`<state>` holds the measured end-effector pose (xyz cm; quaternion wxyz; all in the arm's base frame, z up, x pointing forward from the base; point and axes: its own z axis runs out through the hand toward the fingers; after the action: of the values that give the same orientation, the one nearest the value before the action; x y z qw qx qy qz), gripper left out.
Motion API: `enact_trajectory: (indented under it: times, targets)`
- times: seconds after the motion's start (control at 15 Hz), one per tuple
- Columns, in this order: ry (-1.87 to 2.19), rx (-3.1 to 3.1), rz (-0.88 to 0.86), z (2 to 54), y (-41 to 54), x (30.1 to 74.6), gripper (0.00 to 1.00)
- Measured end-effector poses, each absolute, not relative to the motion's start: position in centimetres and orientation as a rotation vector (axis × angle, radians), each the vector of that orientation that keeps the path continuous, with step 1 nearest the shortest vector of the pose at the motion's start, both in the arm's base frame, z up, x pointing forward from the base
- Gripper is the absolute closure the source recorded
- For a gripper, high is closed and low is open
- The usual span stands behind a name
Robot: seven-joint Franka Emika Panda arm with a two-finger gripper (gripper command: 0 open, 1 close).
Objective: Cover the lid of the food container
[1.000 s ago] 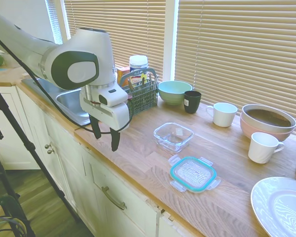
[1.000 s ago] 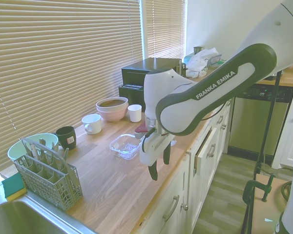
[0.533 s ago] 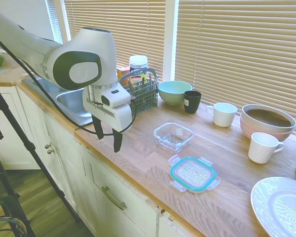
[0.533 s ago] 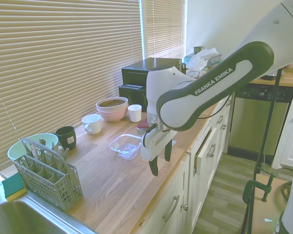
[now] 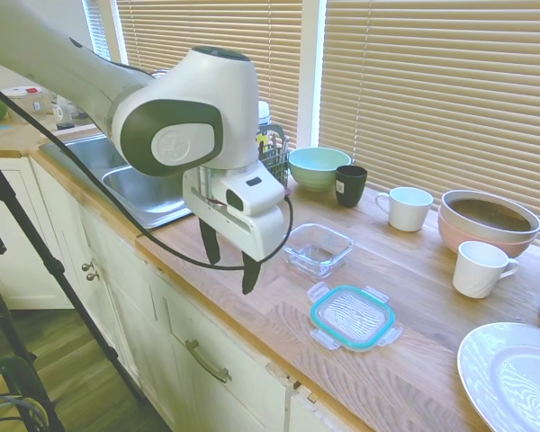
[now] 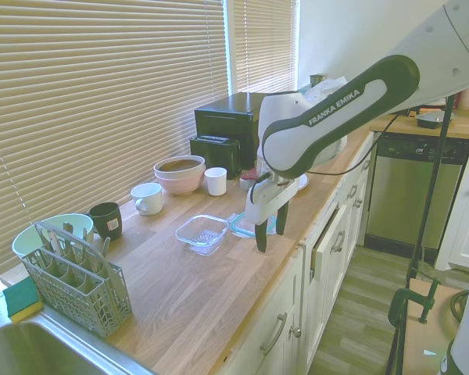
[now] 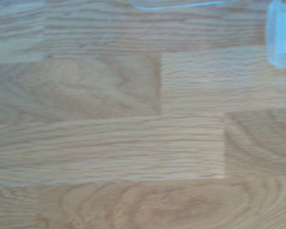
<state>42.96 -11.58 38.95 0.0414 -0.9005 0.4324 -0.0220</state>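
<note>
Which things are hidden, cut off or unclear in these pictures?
- Lid: second exterior view, mostly hidden behind the gripper.
- Food container: first exterior view, near corner covered by the gripper.
- Wrist view: blurred wood; pale shapes cut by edges, unidentifiable.
- Plate: first exterior view, cut by the frame corner.

You've got a warm oak-toned wooden countertop [image 5: 414, 360], visible plank grain, same blurry brown grain filling the wrist view. The lid [image 5: 352, 317] is clear with a teal rim. The food container [image 5: 317, 247] is clear glass, colourless. Your gripper [image 5: 227, 261] is white-bodied with black fingers; the arm is white with dark grey panels. Behind it: a pale teal bowl [image 5: 319, 166], a black mug [image 5: 350, 184], two white mugs [image 5: 406, 208], stacked pink bowls [image 5: 488, 225] with brown inside, a grey slotted caddy [image 6: 72, 277], beige slatted blinds [image 5: 432, 81], cream cabinets [image 5: 207, 360].
</note>
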Motion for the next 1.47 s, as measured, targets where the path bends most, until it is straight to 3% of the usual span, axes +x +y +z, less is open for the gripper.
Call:
enact_trajectory:
  times: [1.0,1.47]
  targets:
    - [1.317,-2.717,-0.069,36.3,-29.7,52.2,0.00]
    - [1.233,-2.632,0.014,35.2,-35.2,52.8,0.00]
